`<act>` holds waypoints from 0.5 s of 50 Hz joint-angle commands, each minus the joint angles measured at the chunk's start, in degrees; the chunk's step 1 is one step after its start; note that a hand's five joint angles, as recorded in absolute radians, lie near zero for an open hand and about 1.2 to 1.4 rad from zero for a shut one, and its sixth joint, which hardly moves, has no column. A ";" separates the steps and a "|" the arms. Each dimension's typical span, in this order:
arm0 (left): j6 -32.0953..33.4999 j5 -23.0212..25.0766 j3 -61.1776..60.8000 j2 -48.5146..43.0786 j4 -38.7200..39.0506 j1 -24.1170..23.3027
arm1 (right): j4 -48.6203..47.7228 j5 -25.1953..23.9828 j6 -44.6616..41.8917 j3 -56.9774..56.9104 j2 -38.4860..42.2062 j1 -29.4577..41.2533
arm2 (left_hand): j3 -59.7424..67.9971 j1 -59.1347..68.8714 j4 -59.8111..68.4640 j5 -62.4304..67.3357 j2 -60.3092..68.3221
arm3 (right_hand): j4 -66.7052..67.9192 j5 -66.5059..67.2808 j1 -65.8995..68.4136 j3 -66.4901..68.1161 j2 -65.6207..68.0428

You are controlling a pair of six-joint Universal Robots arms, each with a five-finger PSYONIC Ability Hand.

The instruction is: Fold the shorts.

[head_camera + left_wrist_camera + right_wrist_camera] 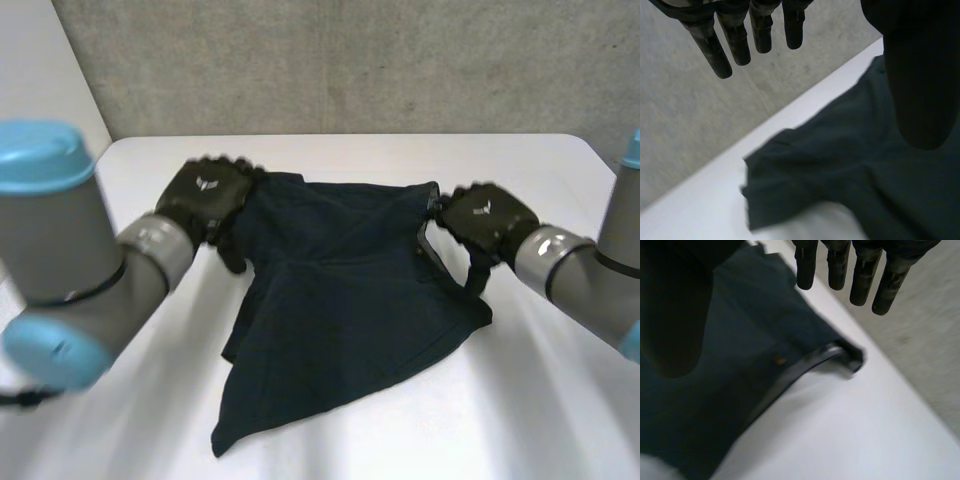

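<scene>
**White worktop, dark shorts, both hands released**

Grey concrete wall stands behind the far edge of the worktop. The navy shorts lie rumpled about the middle of the worktop. Their widest side is spread toward the far edge. The cloth narrows to a pointed corner that reaches toward the near edge, on the left half.

The left hand is at the far left corner of the shorts, with its arm coming in from the near left corner of the worktop. In the left wrist view its fingers are straight and spread, well apart from the thumb. No cloth is caught between them, and the corner of the shorts lies under the palm.

The right hand is at the far right corner of the shorts. A thick hemmed edge curls up there, with bare worktop showing beneath it. In the right wrist view its fingers are likewise straight and loose, apart from the thumb and gripping nothing. The curled hem lies near the fingertips.

I cannot tell whether either palm actually touches the cloth.
</scene>
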 commanded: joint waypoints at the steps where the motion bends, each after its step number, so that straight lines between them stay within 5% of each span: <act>1: -10.88 0.17 -18.43 13.86 0.30 -1.22 | 1.91 -8.54 -1.26 6.40 -0.28 -5.13 | 8.35 8.77 8.79 7.84 8.94 | 7.49 7.35 9.32 8.65 8.44; 7: -13.79 -0.01 -26.61 18.17 0.12 -2.27 | -1.59 -13.55 -5.21 10.79 0.59 -7.33 | 14.24 14.66 14.68 13.73 14.83 | 17.92 17.77 19.74 19.07 18.86; 20: -13.88 -0.53 -33.74 19.94 0.03 -3.16 | -11.19 -13.64 -6.54 12.56 6.48 -7.86 | 18.79 19.22 19.23 18.28 19.39 | 28.70 28.55 30.52 29.85 29.64; 25: -13.88 -1.67 -33.83 18.97 0.47 -4.82 | -11.19 -13.73 -6.54 12.21 7.10 -7.86 | 18.62 19.05 19.06 18.12 19.22 | 46.65 46.50 48.47 47.81 47.60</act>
